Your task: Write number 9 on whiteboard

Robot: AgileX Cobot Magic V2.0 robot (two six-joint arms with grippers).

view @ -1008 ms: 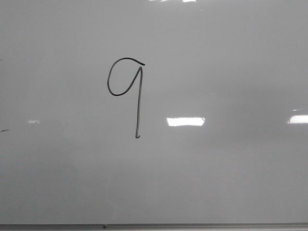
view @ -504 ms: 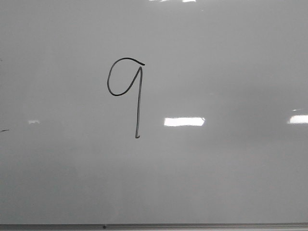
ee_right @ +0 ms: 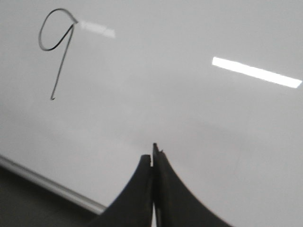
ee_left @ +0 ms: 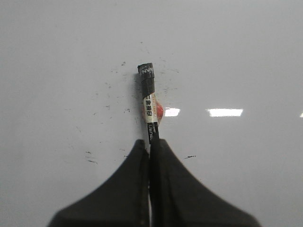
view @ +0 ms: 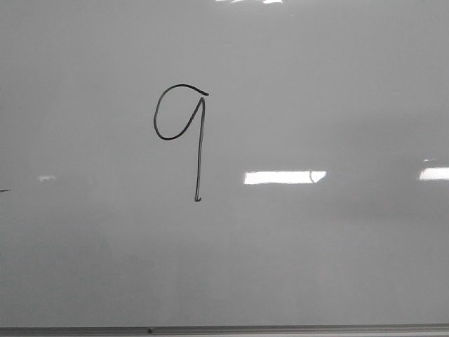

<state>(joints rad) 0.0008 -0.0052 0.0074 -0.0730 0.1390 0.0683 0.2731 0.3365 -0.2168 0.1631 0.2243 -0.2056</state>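
The number 9 point(view: 181, 133) is drawn in thin black line on the whiteboard point(view: 316, 253), left of the middle in the front view. It also shows in the right wrist view point(ee_right: 57, 47), far from my right gripper point(ee_right: 152, 158), which is shut and empty above bare board. My left gripper point(ee_left: 150, 143) is shut and empty, in front of a marker pen point(ee_left: 149, 106) with a black cap and white label, stuck flat on the whiteboard point(ee_left: 246, 56). No gripper shows in the front view.
A thin grey metal edge strip point(view: 280, 328) runs along the board's near side; it also shows in the right wrist view point(ee_right: 47, 185). A small stray dash point(view: 4, 189) sits at the far left. Faint ink specks point(ee_left: 92, 161) dot the board near the marker.
The 9 sits slightly further left in the front view than before. The bright reflection right of it has grown wider.
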